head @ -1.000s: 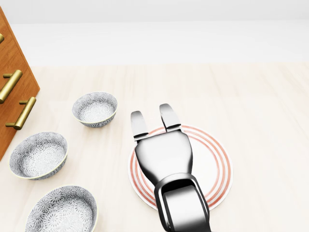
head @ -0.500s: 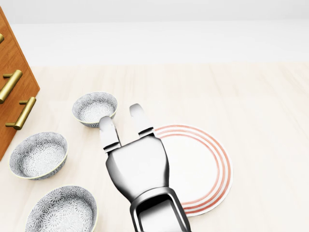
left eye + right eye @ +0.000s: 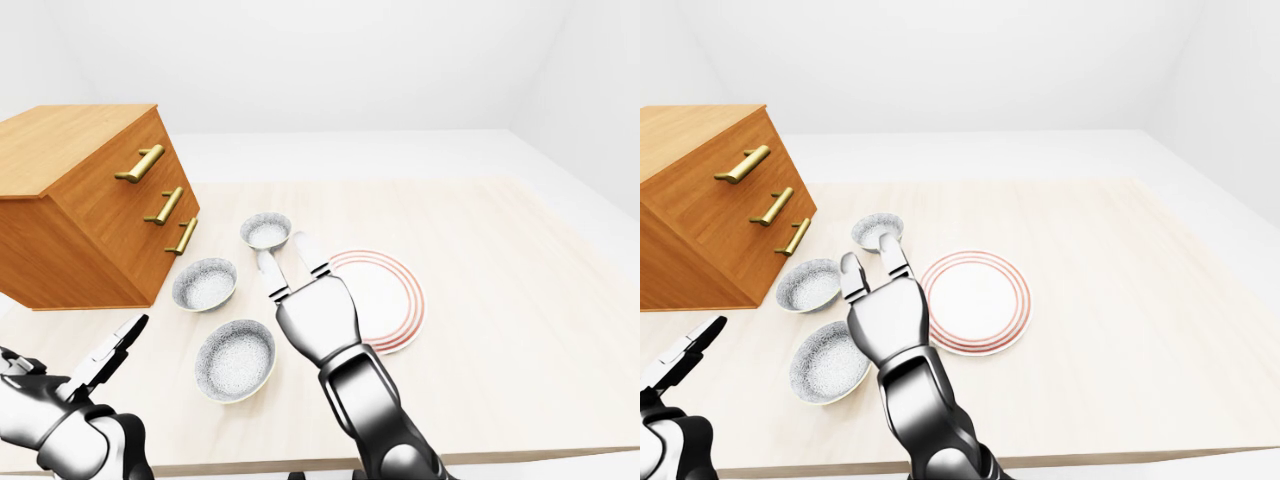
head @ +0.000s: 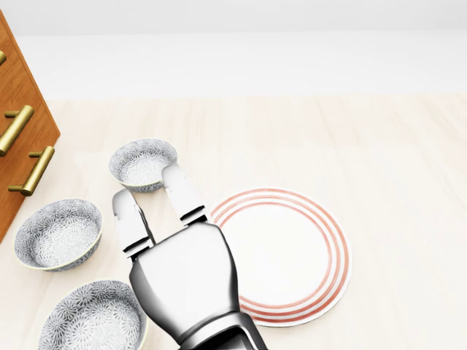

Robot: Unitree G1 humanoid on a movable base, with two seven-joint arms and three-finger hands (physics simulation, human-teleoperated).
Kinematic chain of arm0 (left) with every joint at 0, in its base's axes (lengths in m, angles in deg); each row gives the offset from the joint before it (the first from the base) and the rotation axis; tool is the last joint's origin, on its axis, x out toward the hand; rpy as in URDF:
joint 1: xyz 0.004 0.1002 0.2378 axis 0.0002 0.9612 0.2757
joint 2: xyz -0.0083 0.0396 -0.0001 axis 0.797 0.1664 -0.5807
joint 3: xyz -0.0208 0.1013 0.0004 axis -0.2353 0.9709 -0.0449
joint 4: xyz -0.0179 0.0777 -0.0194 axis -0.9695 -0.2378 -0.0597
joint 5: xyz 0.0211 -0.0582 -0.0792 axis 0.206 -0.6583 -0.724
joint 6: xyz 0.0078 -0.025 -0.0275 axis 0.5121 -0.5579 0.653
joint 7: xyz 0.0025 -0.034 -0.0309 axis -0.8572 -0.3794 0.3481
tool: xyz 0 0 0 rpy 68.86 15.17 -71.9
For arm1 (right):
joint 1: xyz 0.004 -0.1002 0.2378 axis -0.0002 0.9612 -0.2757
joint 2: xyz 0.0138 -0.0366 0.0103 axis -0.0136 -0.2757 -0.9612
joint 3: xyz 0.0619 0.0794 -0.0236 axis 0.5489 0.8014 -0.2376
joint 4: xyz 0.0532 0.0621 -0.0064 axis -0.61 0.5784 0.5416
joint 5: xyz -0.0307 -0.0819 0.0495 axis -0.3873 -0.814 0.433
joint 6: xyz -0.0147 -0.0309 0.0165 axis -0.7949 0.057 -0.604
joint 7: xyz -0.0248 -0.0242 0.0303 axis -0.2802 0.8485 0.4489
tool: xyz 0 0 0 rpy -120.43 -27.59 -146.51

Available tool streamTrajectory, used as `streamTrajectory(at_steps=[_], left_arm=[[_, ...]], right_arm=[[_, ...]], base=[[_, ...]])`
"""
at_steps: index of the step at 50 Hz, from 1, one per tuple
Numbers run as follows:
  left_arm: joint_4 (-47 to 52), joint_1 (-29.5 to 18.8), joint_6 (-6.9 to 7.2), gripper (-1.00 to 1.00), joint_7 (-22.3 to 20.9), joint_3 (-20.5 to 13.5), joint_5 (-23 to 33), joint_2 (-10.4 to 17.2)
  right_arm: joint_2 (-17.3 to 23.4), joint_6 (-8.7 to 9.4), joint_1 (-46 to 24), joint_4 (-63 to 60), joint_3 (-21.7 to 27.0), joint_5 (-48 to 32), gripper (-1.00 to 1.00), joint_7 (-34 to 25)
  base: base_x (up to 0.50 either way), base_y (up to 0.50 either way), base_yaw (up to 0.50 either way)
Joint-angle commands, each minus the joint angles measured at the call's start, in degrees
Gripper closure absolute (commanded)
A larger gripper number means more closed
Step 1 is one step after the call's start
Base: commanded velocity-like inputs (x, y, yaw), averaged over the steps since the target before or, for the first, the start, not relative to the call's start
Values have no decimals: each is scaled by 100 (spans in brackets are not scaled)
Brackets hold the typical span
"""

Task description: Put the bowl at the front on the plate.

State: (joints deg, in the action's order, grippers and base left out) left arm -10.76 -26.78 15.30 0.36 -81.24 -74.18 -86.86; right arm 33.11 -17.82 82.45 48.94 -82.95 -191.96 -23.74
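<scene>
Three grey patterned bowls stand in a column left of a white plate (image 4: 306,248) with red rings. The lowest bowl (image 4: 93,317) sits at the head view's bottom left, the middle bowl (image 4: 58,233) above it, and the top bowl (image 4: 144,164) near the plate. My right hand (image 4: 153,195) is open with fingers stretched out. It hovers between the plate's left rim and the bowls, just right of the lowest bowl, its fingertips close to the top bowl. My left hand (image 3: 112,350) is open, low at the left-eye view's bottom left, away from the bowls.
A wooden chest of drawers (image 3: 90,200) with brass handles stands on the table left of the bowls. The pale wooden tabletop (image 3: 500,300) stretches to the right of the plate, and its near edge runs along the bottom of the eye views.
My right hand has slid left and down in the head view, off the plate, to the gap beside the bowls. The plate now shows almost whole. Bowls and plate have not moved.
</scene>
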Motion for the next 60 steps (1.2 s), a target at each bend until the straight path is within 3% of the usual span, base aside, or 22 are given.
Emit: streamTrajectory(at_steps=[1, 4, 11, 15, 17, 18, 20, 21, 22, 23, 31, 32, 39, 60], left_arm=[[18, 3, 0, -100, 0, -10, 12, -17], [-58, -21, 0, -100, 0, 12, 24, -2], [0, 3, 0, -100, 0, 2, -8, 8], [-4, -10, 0, -100, 0, 1, 1, 6], [9, -11, 0, -100, 0, 3, 5, 6], [10, -13, 0, -100, 0, 4, 6, 6], [26, -10, 0, -100, 0, 4, 7, 5], [22, -12, 0, -100, 0, 3, 8, 4], [14, -13, 0, -100, 0, 2, 8, 3], [6, -14, 0, -100, 0, 1, 7, 3], [-24, -21, 0, -100, 0, 20, 15, 9], [-32, -24, 0, -100, 0, 23, 18, 10], [-37, -15, 0, -100, 0, 20, 10, 14], [-37, -17, 0, -100, 0, 18, 12, 12]], right_arm=[[-169, 0, 551, -22, -12, 50, -100, 0], [-258, -187, 656, 151, -166, 182, -100, 0], [-182, -135, 733, 906, -146, 506, -100, 0], [-163, -238, 735, 1253, -50, 955, -100, 162], [-148, -92, 711, 1392, -41, 686, -100, 324], [-141, -194, 717, 1428, -18, 878, -100, 316], [-161, -85, 728, 1534, -80, 697, -100, 403], [-145, -206, 762, 1574, -79, 937, -100, 381], [-179, -68, 741, 1601, -129, 664, -100, 389], [-196, -130, 736, 1584, -145, 767, -100, 358], [-245, -39, 816, 1619, -343, 998, -100, 385], [-243, 0, 779, 1690, -344, 725, -100, 422], [-220, 0, 926, 1740, -416, 1213, -100, 574], [-182, 0, 893, 1738, -459, 1257, -100, 568]], base=[[0, 0, 0], [0, 0, 0], [0, 0, 0], [0, 0, 0], [0, 0, 0], [0, 0, 0], [0, 0, 0], [0, 0, 0], [0, 0, 0], [0, 0, 0], [0, 0, 0], [0, 0, 0], [0, 0, 0], [0, 0, 0]])
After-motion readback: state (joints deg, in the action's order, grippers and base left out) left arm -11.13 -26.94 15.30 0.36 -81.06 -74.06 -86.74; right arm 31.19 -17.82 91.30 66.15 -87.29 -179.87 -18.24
